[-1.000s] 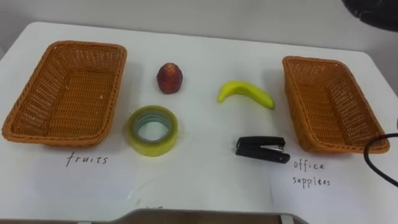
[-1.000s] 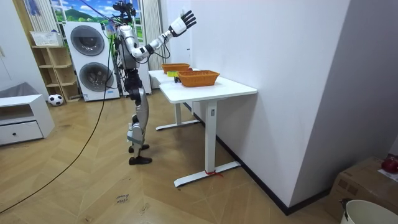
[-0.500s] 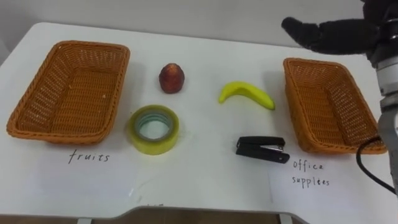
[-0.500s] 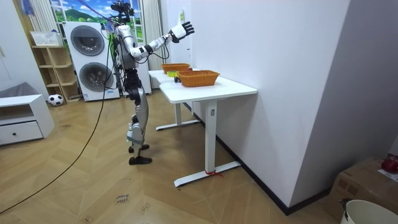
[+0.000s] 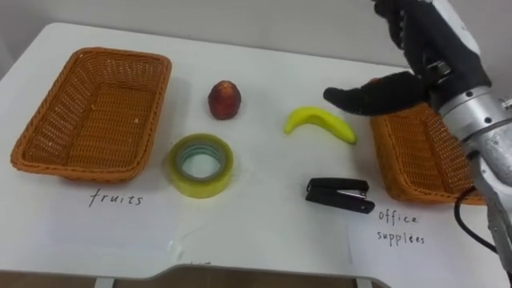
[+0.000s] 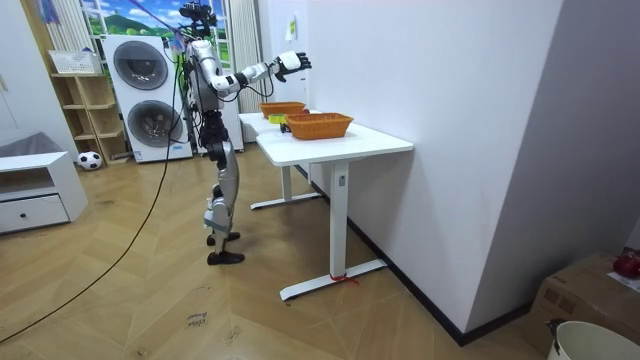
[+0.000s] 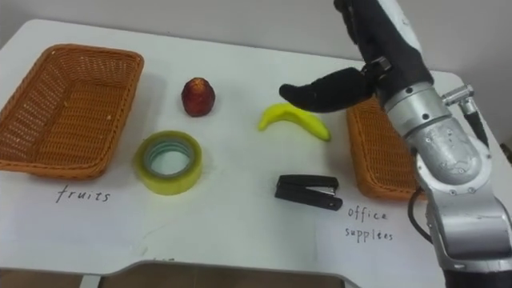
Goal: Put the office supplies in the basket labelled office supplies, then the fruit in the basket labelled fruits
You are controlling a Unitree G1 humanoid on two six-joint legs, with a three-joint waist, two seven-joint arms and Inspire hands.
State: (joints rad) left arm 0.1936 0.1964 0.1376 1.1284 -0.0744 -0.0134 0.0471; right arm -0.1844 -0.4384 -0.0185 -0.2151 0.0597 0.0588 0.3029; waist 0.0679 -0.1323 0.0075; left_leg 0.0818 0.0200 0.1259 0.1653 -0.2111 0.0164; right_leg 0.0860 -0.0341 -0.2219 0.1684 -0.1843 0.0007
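- The right hand (image 5: pixel 430 62) hovers over the right basket's (image 5: pixel 416 156) 11 o'clock corner, fingers (image 5: pixel 402 20) straight and apart, holding nothing
- Its thumb (image 5: pixel 364 96) points towards 9 o'clock, its tip near the banana's (image 5: pixel 320 124) 12 o'clock
- The banana lies on the table (image 5: pixel 264 232), just beside the right basket at its 10 o'clock
- The stapler (image 5: pixel 339 194) lies at the banana's 6 o'clock
- The red fruit (image 5: pixel 225 99) sits at the banana's 9 o'clock
- The tape roll (image 5: pixel 199 165) lies at the fruit's 7 o'clock, just beside the left basket (image 5: pixel 92 112)
- In the room view the robot stands upright at the table's long side, right arm held out over it, washing machines (image 6: pixel 150 100) behind
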